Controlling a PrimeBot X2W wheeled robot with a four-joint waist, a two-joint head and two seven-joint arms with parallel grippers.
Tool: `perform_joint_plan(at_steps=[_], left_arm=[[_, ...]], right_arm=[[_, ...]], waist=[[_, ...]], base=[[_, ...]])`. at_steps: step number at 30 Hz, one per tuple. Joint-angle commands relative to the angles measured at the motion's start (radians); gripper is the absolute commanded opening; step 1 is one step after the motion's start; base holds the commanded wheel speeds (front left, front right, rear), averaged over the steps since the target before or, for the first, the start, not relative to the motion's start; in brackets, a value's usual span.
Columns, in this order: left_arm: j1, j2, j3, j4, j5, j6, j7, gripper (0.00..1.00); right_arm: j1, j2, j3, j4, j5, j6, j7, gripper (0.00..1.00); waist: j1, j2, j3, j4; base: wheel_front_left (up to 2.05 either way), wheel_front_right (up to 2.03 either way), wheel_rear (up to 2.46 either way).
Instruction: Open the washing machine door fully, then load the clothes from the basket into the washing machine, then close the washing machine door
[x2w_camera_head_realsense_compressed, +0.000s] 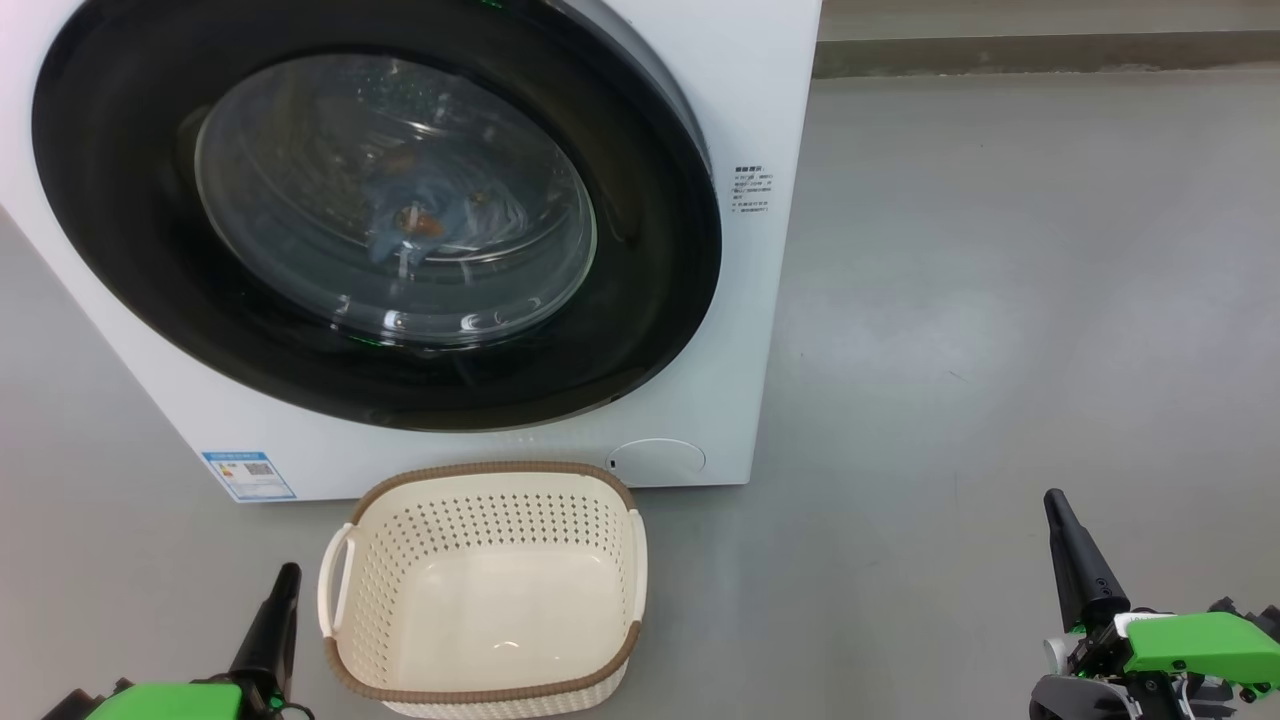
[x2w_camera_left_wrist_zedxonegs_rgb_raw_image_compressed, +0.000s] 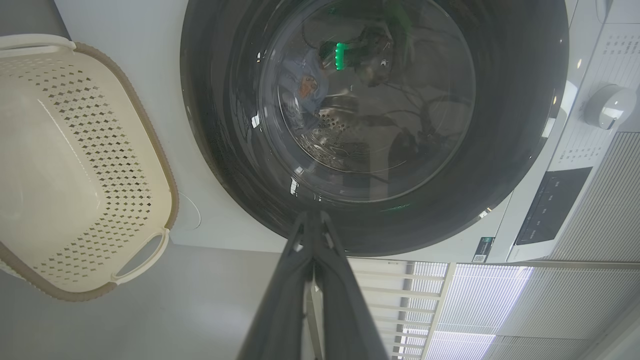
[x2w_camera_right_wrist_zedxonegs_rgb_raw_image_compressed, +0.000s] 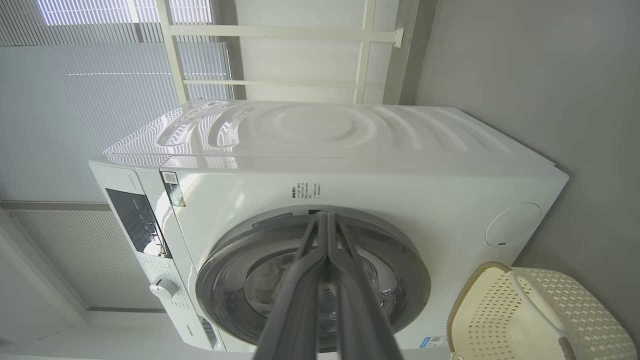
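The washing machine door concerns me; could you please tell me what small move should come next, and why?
Probably just draw back and stop: the door sits shut, the clothes show through it, and the basket is empty.

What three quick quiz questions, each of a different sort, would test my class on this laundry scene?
1. True or false: the cream basket is empty.
2. The washing machine door is: A) wide open, B) shut, C) taken off.
3. Fill in: the bear-print clothes lie inside the steel ____.

Key: 1 true; 2 B; 3 drum.
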Motion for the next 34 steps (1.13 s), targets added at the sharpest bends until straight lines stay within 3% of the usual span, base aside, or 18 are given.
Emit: perform_joint_plan(at_steps=[1,34], left_arm=[[-0.041,0.013,0.035,-0.029,-0.009,-0.003,0.006,0.0],[-0.041,0.013,0.034,-0.029,-0.009,-0.003,0.006,0.0]], right_arm=[[-0.007,-0.003,0.022,-0.03,0.003,0.002,0.008,0.0],[-0.007,-0.003,0.022,-0.03,0.003,0.002,0.009,0.0]], waist=[[0.0,0.0,0.0,0.0],[0.0,0.0,0.0,0.0]], base=[[0.0,0.0,0.0],[0.0,0.0,0.0]])
